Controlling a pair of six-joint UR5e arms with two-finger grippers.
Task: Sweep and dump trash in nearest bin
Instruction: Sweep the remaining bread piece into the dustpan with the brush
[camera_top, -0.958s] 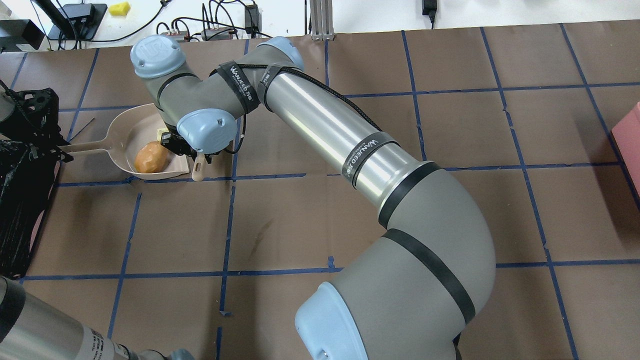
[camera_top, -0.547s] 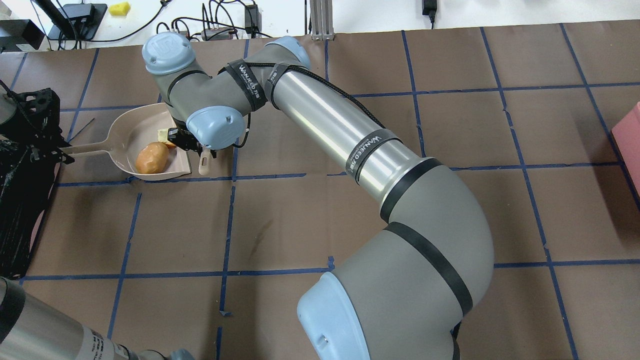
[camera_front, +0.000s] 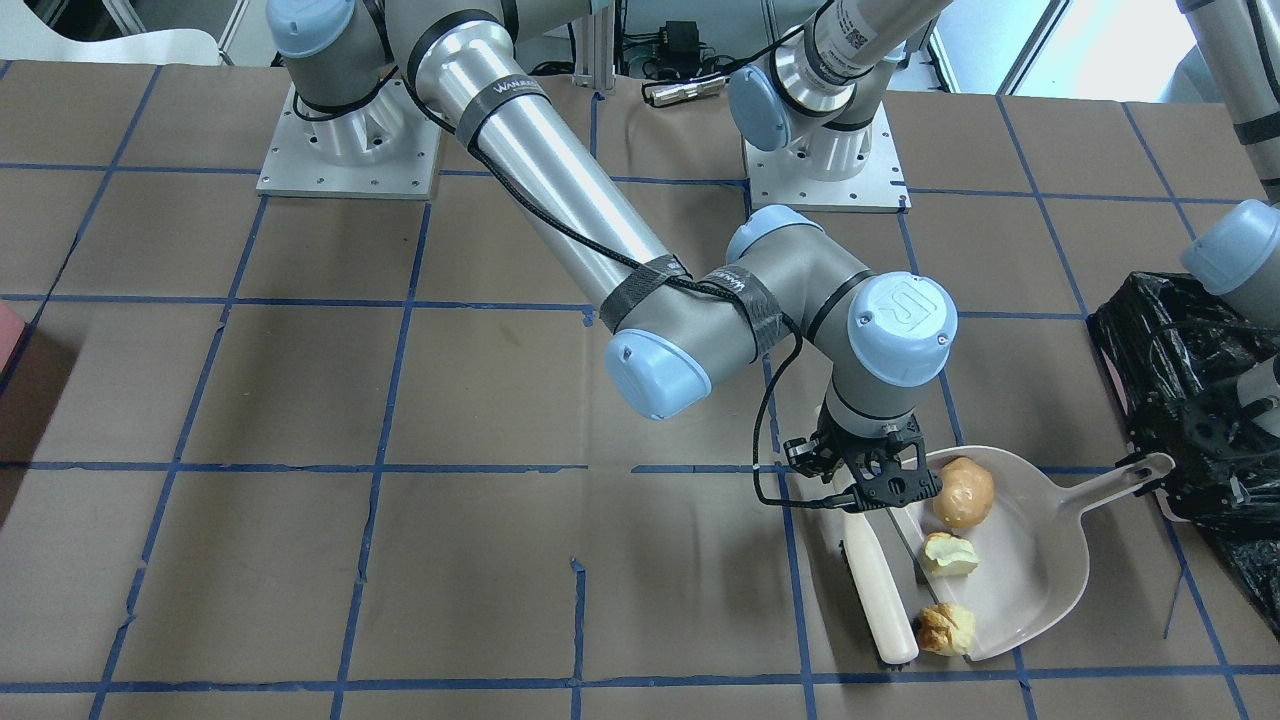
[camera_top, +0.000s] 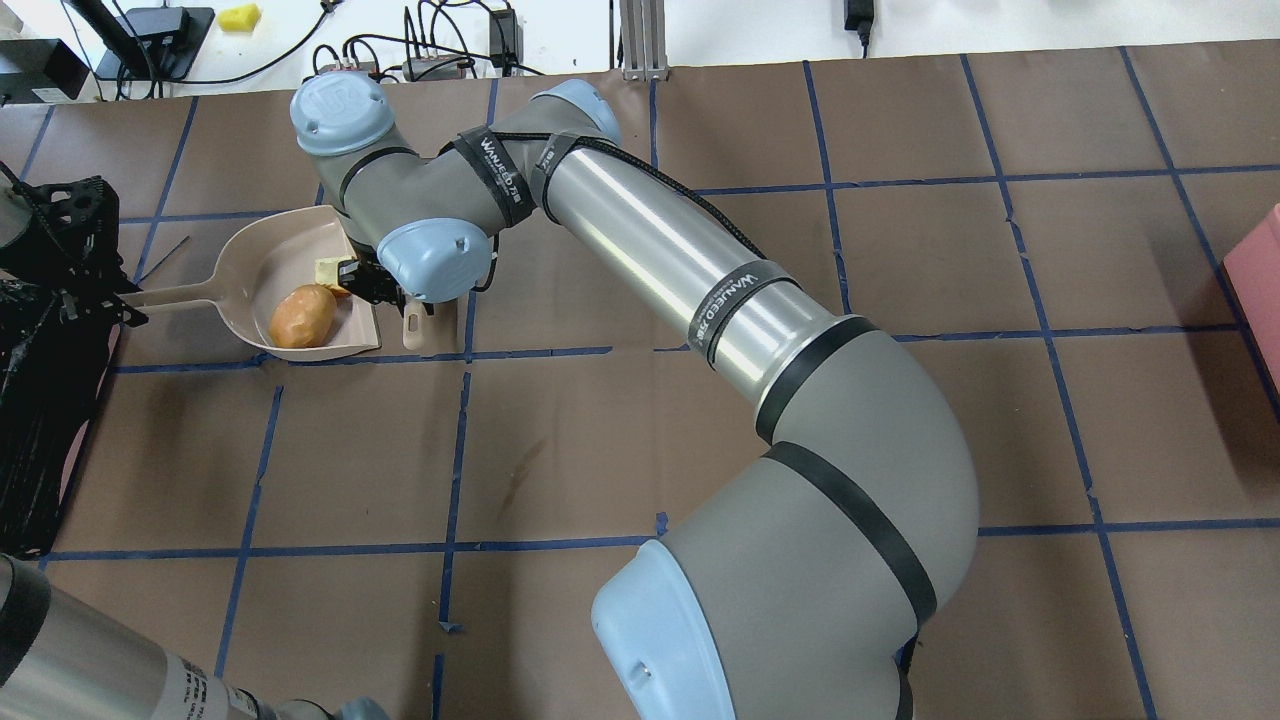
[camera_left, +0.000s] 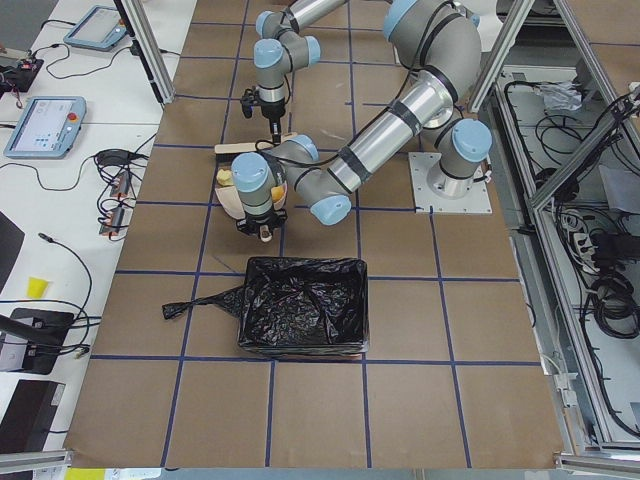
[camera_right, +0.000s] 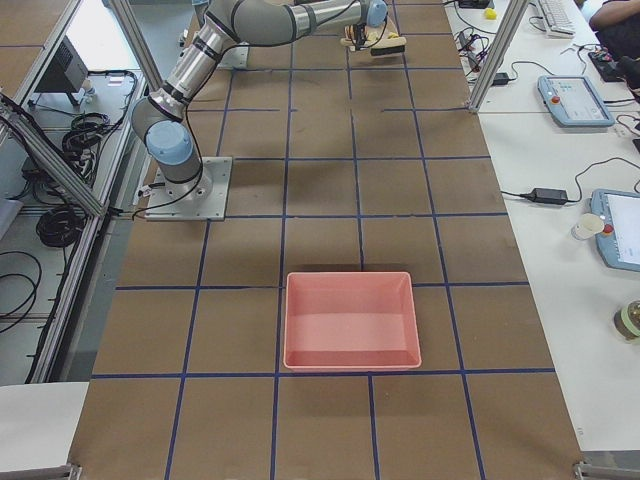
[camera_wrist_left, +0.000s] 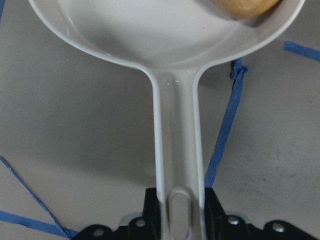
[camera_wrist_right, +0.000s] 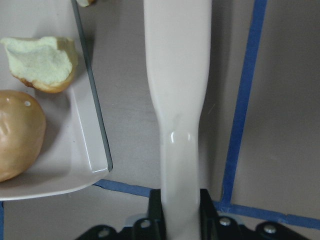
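Two of the three scraps are in the dustpan (camera_front: 1040, 560). The tan potato-like oval (camera_front: 963, 492) and the pale bitten chunk (camera_front: 948, 555) lie well inside. The crusty bread-like lump (camera_front: 944, 628) sits right at the open lip, at the corner farthest from the robot. The pan rests flat on the table (camera_front: 300, 400), on the robot's left side. Its handle points toward the black-bagged bin (camera_front: 1150, 340), which stands just beside the handle's end.

Over the last second the right wrist has shifted slightly toward the robot's right, taking the brush (camera_front: 878, 590) with it. The brush now lies along the outside of the lip, just beside the bread-like lump, and the potato-like oval has not shifted. I take this to mean the sweeping is not finished and that pushing the bread-like lump in comes before lifting and tipping the pan into the bin. The lump at the lip looks the likeliest to be left behind if the pan is lifted now.

The right fingers (camera_wrist_right: 154, 212) are pressed in on either side of the brush's white handle, pinching it. The left fingers (camera_wrist_left: 151, 210) clamp the dustpan's handle at its hanging hole.
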